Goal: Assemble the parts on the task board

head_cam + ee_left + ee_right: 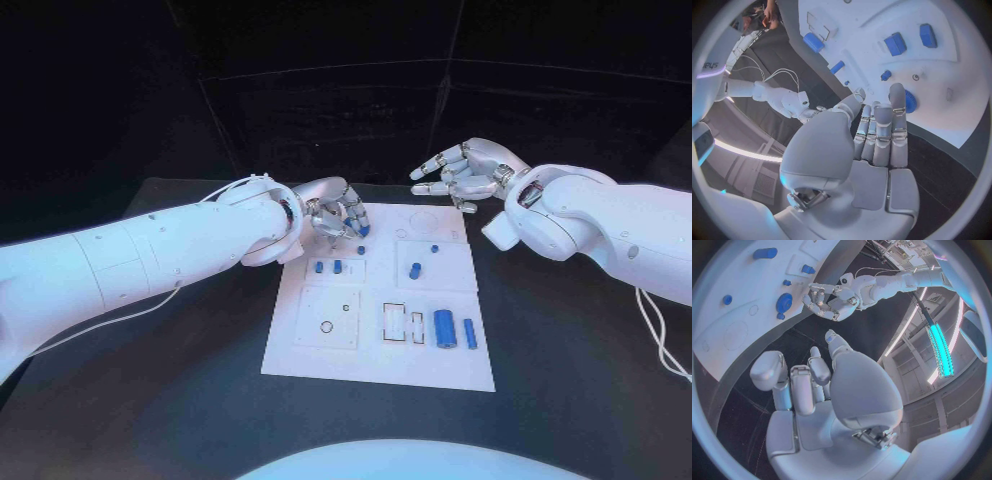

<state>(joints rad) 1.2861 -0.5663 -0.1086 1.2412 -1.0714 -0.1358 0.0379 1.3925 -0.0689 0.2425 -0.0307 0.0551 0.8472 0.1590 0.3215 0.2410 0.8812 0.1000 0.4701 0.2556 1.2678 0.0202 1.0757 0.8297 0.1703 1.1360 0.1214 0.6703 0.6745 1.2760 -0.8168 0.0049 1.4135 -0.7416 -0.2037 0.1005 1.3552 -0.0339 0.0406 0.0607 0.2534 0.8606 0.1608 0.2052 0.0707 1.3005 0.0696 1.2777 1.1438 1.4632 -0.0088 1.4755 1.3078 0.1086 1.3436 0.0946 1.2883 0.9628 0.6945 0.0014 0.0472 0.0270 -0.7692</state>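
The white task board (378, 352) lies mid-table with several small blue parts on it. My left hand (329, 212) hovers low over the board's far left corner, fingers partly curled and close together. One fingertip (897, 95) reaches a round blue part (909, 101) that sits on the board (957, 75); the thumb stays off to the side. The right wrist view shows that left hand (831, 301) just beside the round part (784, 301). My right hand (464, 172) is raised beyond the board's far edge, fingers loosely spread, holding nothing.
Two short blue parts (327, 267) lie in the left middle cell, and another blue part (414, 269) lies to their right. Two blue cylinders (444, 326) lie near the board's right edge beside an empty rectangular slot (394, 322). Black table surrounds the board.
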